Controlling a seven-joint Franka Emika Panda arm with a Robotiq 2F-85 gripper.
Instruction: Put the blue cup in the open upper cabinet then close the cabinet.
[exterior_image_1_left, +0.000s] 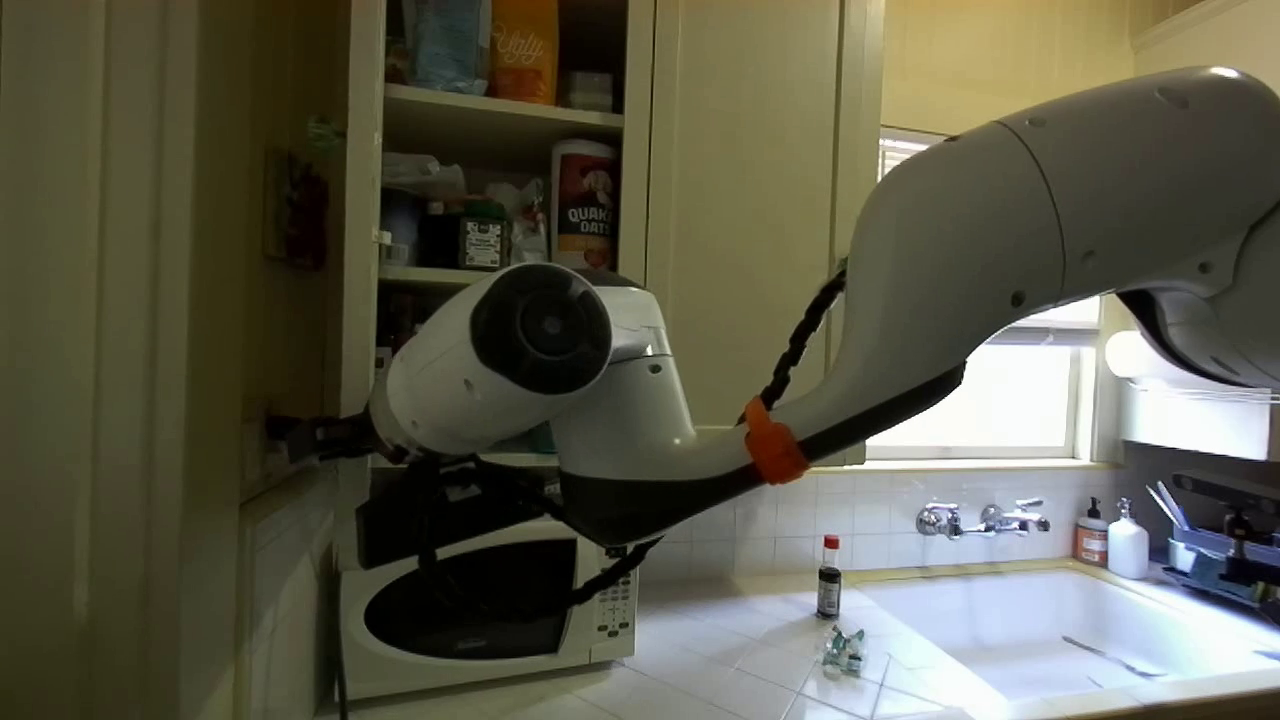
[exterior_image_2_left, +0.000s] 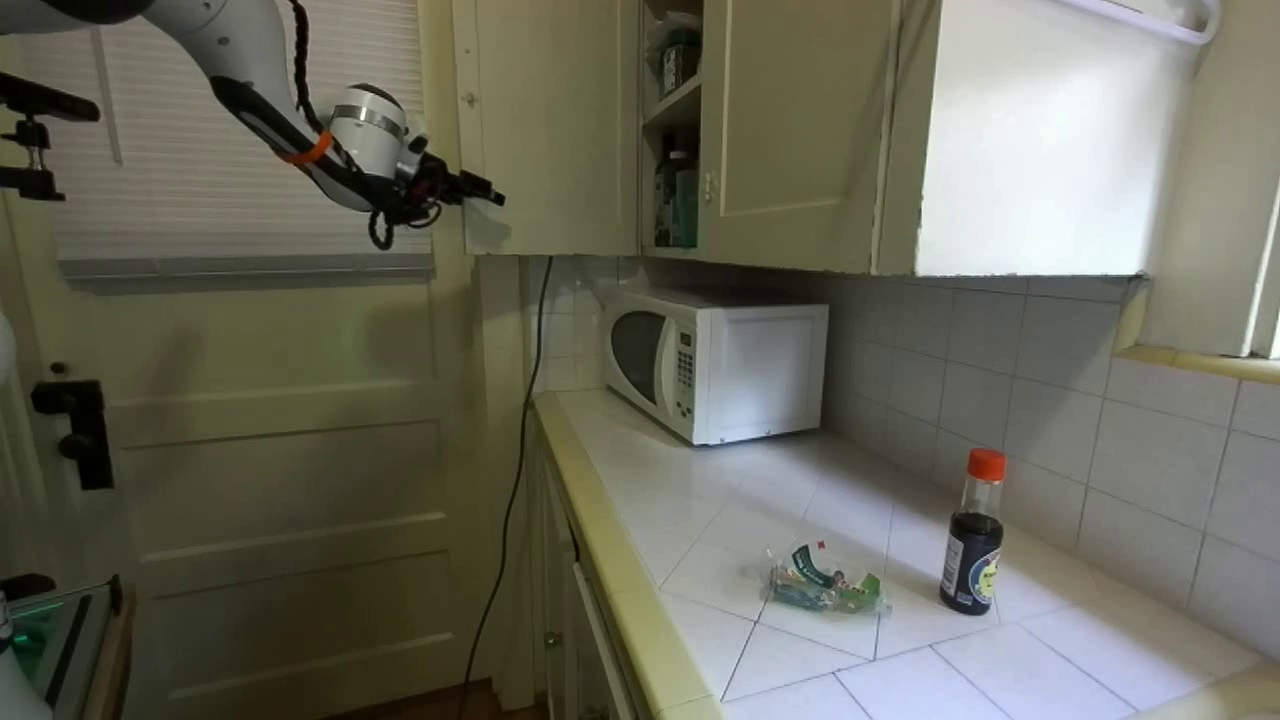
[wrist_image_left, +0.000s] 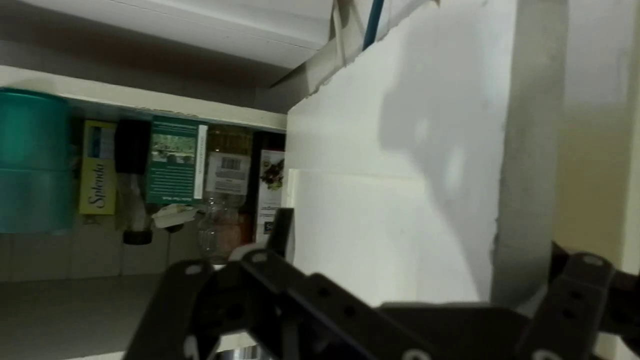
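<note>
Teal translucent plastic is marking out the blue cup (wrist_image_left: 32, 165), which is standing on the bottom shelf (wrist_image_left: 175, 106) of the upper cabinet (exterior_image_1_left: 638, 130), at nine o'clock in my wrist view. My gripper (wrist_image_left: 420, 232) is standing wide apart, holding nothing. I am judging the cup light, smooth and slippery, its thin wall probably flexing; any lift is calling for a gentle pinch midway up its side. The door (wrist_image_left: 390, 160) is seeming the next job: stiff but hinged, asking for a hold near its free side, towards three o'clock. Whether I am touching it, I cannot tell.
</note>
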